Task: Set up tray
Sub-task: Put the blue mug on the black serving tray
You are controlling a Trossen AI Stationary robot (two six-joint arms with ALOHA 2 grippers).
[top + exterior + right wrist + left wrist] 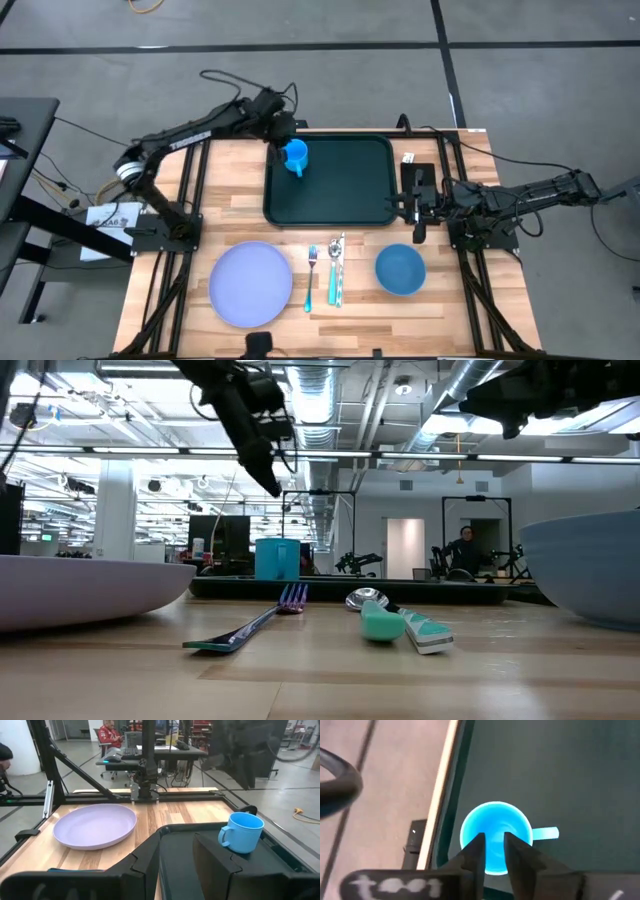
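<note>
Nearest the low camera lie the cutlery pieces on the desk's front part: a fork (250, 626) with a teal handle, and beside it a spoon (375, 612) and a teal-handled knife (424, 631), the three close together between a lavender plate (250, 283) at the front left and a blue bowl (400, 269) at the front right.

Behind them, toward the desk's far edge, sits the tray (350, 185) — dark green, flat on the wood, its long side running across the desk. A blue mug (295, 156) stands upright in the tray's far left corner, its handle pointing toward the front of the desk.

Above that mug hangs the left gripper (493, 851), reaching in from the desk's far left corner. In the left wrist view its two fingers (475, 855) stand over the mug's open mouth with a narrow gap between them, and they hold nothing — the low view shows the gripper raised clear of the mug's rim.

At the desk's right edge, just beside the tray's right rim, the right gripper (416, 212) waits over the wood. Its fingers are apart and empty; the right wrist view looks past them across the tray to the mug and the plate.

Far behind the desk, a person in a red top (110, 733) sits at a workstation.
</note>
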